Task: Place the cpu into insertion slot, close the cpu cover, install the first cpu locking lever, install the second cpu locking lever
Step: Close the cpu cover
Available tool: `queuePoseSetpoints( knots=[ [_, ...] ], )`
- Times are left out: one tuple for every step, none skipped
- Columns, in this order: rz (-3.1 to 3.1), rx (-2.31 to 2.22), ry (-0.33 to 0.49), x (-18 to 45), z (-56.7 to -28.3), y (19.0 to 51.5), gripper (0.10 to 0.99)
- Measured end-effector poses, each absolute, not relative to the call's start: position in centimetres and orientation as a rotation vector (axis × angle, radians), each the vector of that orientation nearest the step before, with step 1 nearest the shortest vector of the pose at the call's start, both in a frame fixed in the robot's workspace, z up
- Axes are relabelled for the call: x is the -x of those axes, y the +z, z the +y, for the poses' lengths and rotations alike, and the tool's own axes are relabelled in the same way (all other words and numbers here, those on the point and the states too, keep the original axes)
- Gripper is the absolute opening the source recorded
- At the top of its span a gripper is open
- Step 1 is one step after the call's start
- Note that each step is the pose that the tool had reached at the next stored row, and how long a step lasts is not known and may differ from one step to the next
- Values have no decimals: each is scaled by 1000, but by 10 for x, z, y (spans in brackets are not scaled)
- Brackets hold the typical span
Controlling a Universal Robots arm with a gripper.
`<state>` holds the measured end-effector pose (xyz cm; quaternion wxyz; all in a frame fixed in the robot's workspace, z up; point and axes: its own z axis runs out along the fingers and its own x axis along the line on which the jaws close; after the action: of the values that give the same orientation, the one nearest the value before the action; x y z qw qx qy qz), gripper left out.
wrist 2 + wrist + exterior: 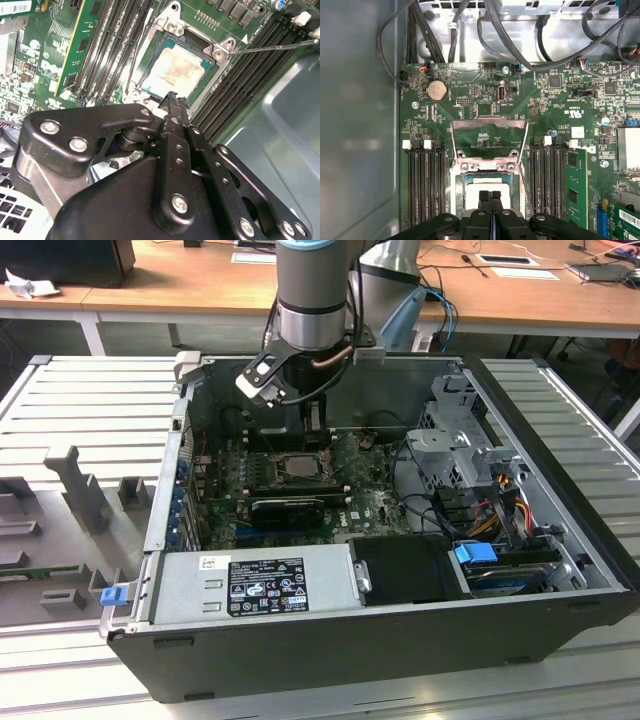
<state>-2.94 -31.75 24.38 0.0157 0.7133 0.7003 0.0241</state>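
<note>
Hovering over the seated cpu (pixel 175 70), the hand (pixel 490 194) is pinching its fingers (pixel 484 196) shut, empty. The cpu cover (pixel 490 120) is standing open beside memory slots (pixel 425 185).

Dull silver-grey, smeared tan at the middle, on the cpu (pixel 175 70). Dark frame on the insertion slot (pixel 466 190). Bare silver-grey on the cpu cover (pixel 489 120). Green, speckled with tiny black and silver parts, across the circuit board (pixel 470 92). Black memory slots (pixel 425 185) tipped with white latches. Matte black gripper (pixel 490 196) dotted with silver screws. Silver coin cell (pixel 437 90). Grey power supply (pixel 330 575) bearing a black label.
</note>
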Motion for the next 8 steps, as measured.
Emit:
queuePoseSetpoints(
  knots=[
    [2178, -2219, 75, 29, -317, 246, 106],
    [2178, -2218, 74, 29, -317, 249, 106],
    [2178, -2218, 73, 29, -317, 254, 106],
    [2178, -2218, 73, 29, -317, 257, 106],
    [2178, -2218, 73, 29, -317, 260, 106],
    [2177, -2218, 73, 29, -317, 263, 106],
    [2177, -2218, 73, 29, -317, 264, 106],
    [2177, -2218, 73, 29, -317, 265, 106]
  ],
)
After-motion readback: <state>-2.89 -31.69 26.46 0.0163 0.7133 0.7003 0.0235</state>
